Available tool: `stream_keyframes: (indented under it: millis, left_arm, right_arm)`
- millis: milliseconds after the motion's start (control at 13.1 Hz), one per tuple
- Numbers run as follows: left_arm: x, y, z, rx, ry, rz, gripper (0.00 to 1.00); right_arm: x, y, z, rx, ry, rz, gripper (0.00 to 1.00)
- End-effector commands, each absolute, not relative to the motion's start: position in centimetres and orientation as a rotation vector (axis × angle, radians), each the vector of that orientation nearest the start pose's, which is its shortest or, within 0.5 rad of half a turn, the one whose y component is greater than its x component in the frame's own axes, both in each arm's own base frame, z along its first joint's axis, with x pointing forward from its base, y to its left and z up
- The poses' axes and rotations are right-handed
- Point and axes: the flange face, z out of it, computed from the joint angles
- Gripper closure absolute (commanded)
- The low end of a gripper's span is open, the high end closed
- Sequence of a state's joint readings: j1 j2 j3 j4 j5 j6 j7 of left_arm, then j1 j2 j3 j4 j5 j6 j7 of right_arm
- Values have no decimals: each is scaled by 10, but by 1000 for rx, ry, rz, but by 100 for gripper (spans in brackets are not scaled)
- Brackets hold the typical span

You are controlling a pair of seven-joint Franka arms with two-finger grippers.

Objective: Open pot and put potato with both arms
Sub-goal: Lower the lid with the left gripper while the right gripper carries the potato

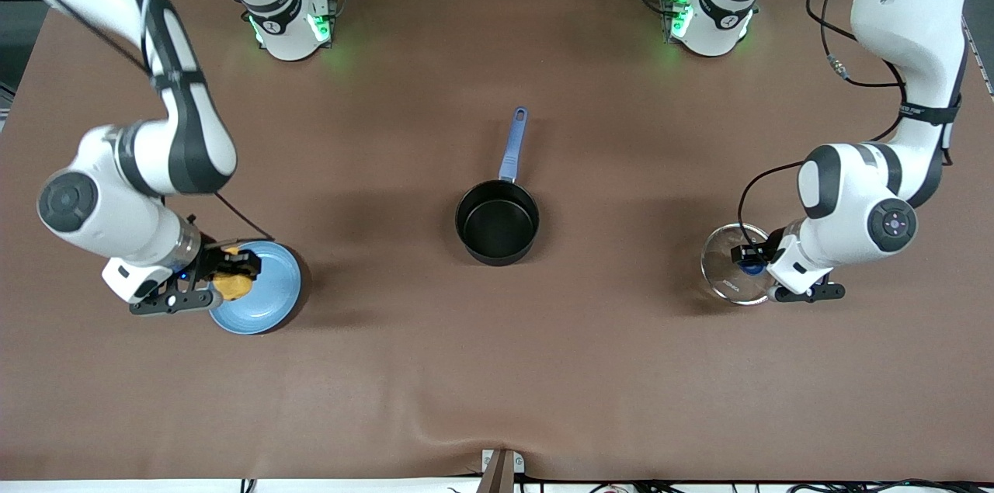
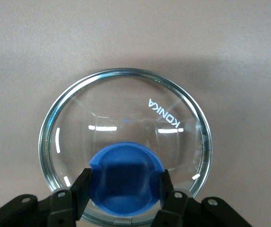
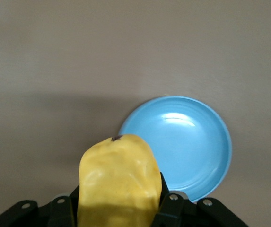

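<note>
- My right gripper (image 1: 225, 276), clamped on the potato (image 1: 233, 285) over the blue plate (image 1: 272, 307), could drop it short of the pot (image 1: 497, 223)
- My left gripper (image 1: 757, 260) pinches the glass lid (image 1: 726, 276) by its knob toward the left arm's end from the pot; it may slip

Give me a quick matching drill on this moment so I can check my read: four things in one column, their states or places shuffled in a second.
Things:
1. pot
2. lid
3. potato
4. plate

States or places:
A. held in the right gripper, over the plate's edge
B. flat blue dish with nothing resting on it, toward the right arm's end of the table
C. gripped by its blue knob in the left gripper, toward the left arm's end of the table
D. uncovered and empty at the middle of the table

Pairs: 1-D, 2-C, 3-A, 4-B
</note>
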State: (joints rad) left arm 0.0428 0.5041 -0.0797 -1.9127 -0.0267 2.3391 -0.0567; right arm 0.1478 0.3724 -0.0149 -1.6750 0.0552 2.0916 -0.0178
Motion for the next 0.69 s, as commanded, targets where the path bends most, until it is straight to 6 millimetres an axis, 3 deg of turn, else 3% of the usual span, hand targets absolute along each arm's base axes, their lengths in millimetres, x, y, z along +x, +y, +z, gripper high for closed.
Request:
stream_keyframes:
  millis: [0,76,153,229,306,459,611]
  left_arm:
    - [608,-24,221,-3171,-8,28,100]
    - [608,-25,219,-3172,-6,31,84]
    - [608,-25,216,-3171,-8,38,58]
    - [609,-26,218,-3172,-4,33,9]
    - [611,-25,222,-3172,-9,19,0]
    - [613,-22,238,-3171,-27,-15,0]
    - [618,-24,283,-3166,-35,-90,0]
  right_arm:
    - [654,158,419,-3085,-136,-63,88]
    - [651,175,419,-3082,-109,-66,88]
    - [645,198,419,-3081,-128,-69,88]
    - [639,217,418,-3078,-158,-67,88]
    - [633,238,418,-3076,-156,-68,88]
    - [621,280,415,-3082,-50,-65,88]
    - [611,327,405,-3083,-61,-60,82]
